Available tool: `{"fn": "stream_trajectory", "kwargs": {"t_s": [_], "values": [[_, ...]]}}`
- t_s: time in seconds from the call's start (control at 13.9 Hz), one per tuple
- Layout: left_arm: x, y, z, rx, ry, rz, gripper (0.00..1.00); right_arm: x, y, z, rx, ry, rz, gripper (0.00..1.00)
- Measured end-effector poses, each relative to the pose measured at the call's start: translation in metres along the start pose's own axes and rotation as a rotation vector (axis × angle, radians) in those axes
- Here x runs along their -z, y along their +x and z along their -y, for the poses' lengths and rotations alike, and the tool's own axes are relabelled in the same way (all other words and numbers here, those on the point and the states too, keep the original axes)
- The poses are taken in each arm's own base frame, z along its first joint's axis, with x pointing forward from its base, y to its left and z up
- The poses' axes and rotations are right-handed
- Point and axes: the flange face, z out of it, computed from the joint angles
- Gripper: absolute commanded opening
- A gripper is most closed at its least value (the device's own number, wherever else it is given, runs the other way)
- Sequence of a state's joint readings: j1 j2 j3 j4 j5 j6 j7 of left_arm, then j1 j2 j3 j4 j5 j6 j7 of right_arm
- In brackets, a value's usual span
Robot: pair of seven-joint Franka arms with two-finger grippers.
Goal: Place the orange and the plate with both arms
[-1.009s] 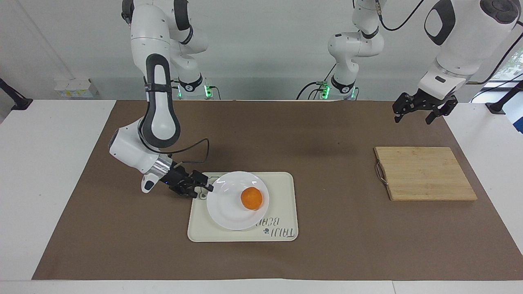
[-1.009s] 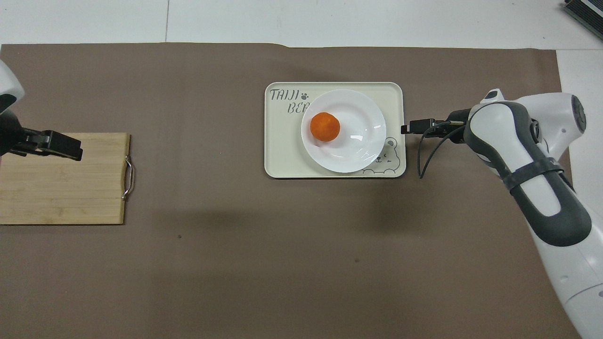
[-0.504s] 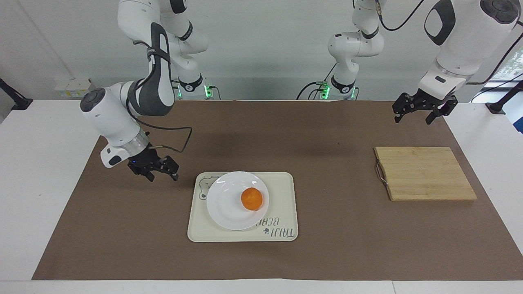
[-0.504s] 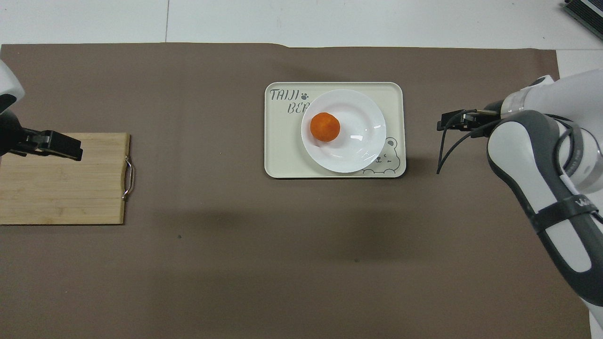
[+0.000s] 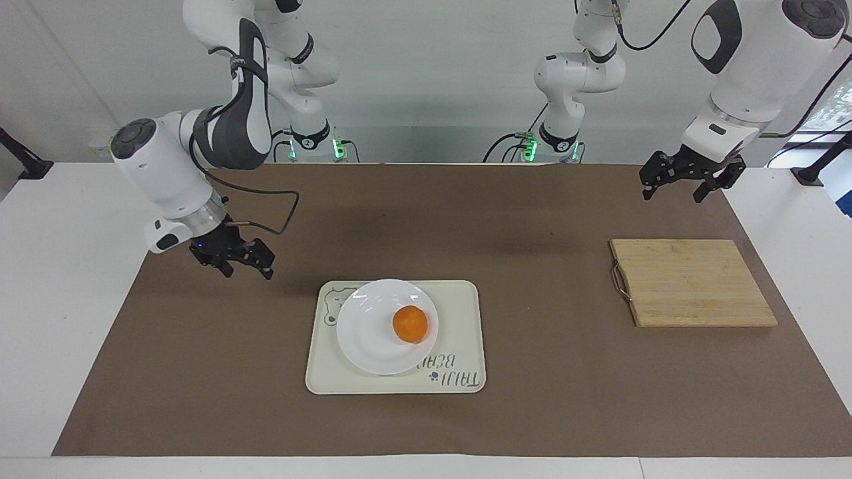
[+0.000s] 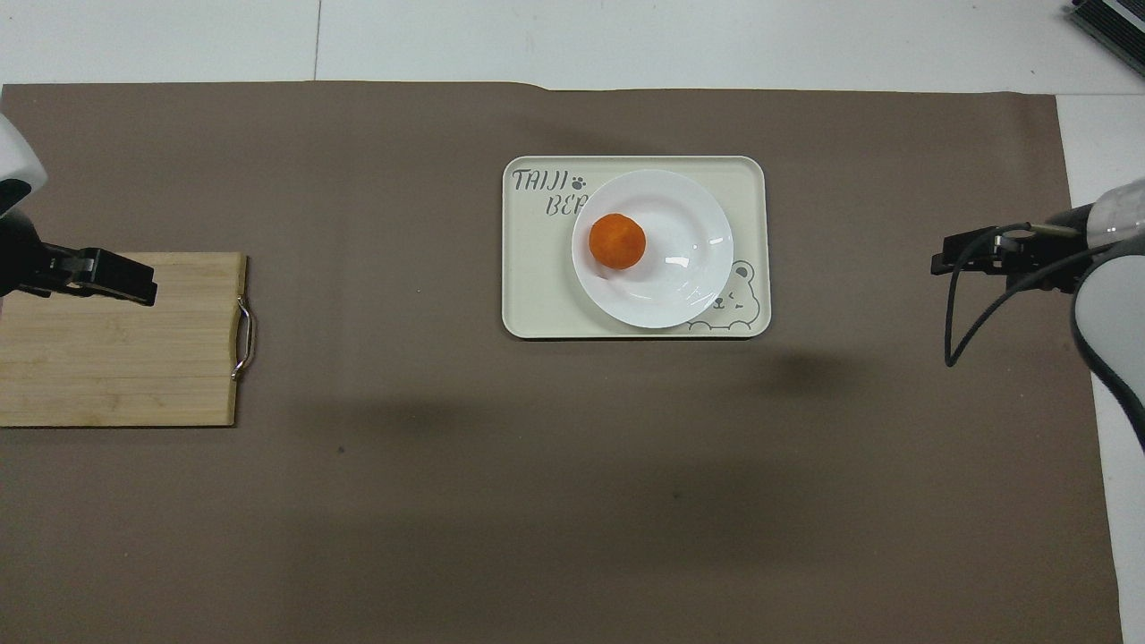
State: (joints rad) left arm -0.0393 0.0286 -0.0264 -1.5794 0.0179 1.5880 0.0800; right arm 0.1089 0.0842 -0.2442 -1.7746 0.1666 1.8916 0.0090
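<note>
A: Where is the orange [image 5: 409, 324]?

B: On the plate [image 5: 368, 339], on the tray [image 5: 459, 339]. Right gripper [image 5: 234, 261], open and empty, hangs toward its own arm's end of the tray, nearer than the left gripper [image 5: 679, 183], which waits open over the table's corner near the cutting board [image 5: 692, 283].

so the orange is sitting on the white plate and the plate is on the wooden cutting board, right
Not quite. The orange does sit on the plate, but the plate is on the cream tray with the bear print, not on the wooden cutting board. The board lies bare toward the left arm's end of the table. The facing view shows this plainly.
</note>
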Motion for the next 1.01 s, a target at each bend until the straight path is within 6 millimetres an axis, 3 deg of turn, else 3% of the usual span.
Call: {"fn": "stream_trajectory", "kwargs": {"t_s": [0.5, 0.72, 1.01], "values": [[0.0, 0.0, 0.0, 0.0, 0.0, 0.0, 1.0, 0.1, -0.025, 0.01, 0.05, -0.065, 0.062, 1.0], [0.0, 0.0, 0.0, 0.0, 0.0, 0.0, 1.0, 0.118, -0.031, 0.015, 0.062, -0.094, 0.082, 1.0], [0.0, 0.0, 0.0, 0.0, 0.0, 0.0, 1.0, 0.124, -0.04, 0.027, 0.09, -0.102, 0.076, 1.0]]}}
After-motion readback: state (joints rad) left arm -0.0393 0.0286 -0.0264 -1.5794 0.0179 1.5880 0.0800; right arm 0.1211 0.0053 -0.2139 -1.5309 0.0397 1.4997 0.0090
